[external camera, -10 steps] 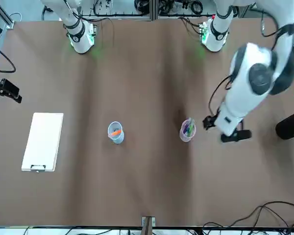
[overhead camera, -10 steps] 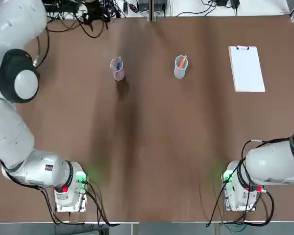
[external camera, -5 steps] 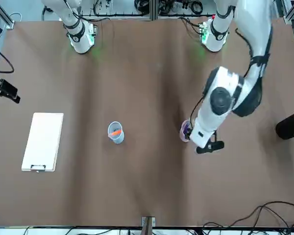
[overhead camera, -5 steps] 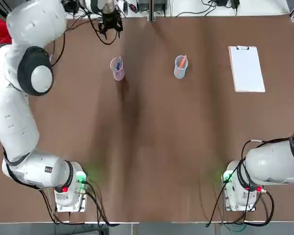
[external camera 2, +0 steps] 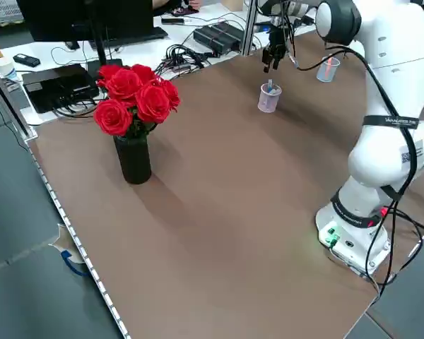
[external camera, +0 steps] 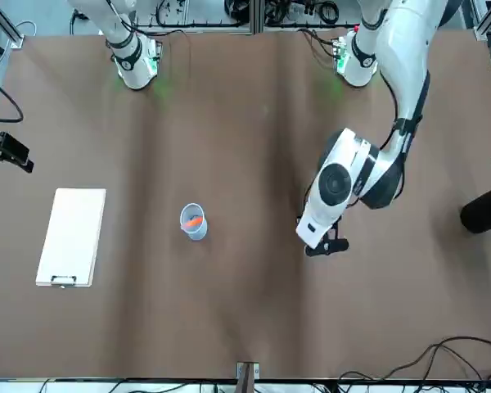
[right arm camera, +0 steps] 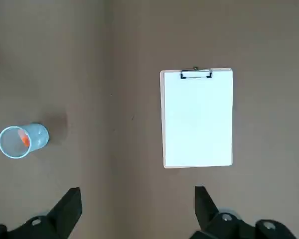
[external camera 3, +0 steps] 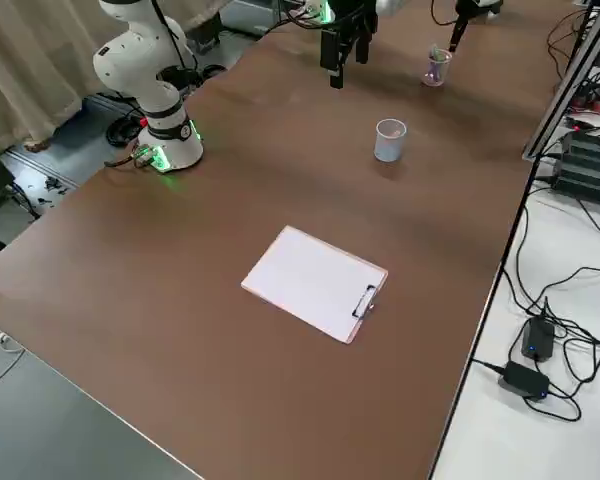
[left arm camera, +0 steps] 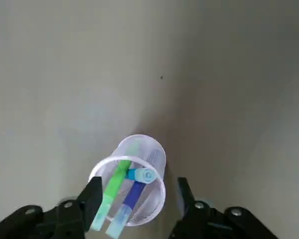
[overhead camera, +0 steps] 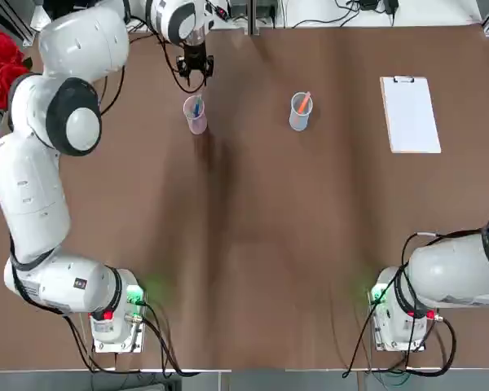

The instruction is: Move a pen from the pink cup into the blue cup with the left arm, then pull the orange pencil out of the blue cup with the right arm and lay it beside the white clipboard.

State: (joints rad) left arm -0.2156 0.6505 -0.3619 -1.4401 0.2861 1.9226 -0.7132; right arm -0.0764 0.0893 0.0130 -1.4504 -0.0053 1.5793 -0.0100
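Since a sec ago, the left gripper [left arm camera: 138, 209] slid over nearer the pink cup [left arm camera: 152, 149], its fingers apart and empty. Blue pen [left arm camera: 142, 175] sat in that cup, ahead of and between the fingertips. Right gripper [right arm camera: 138, 211] was parked wide open, near the white clipboard [right arm camera: 198, 119].

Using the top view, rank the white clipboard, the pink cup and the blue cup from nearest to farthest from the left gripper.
From the left gripper:
1. Pink cup, right by the jaws.
2. Blue cup, off to the right, mid-table.
3. White clipboard, farther right still.
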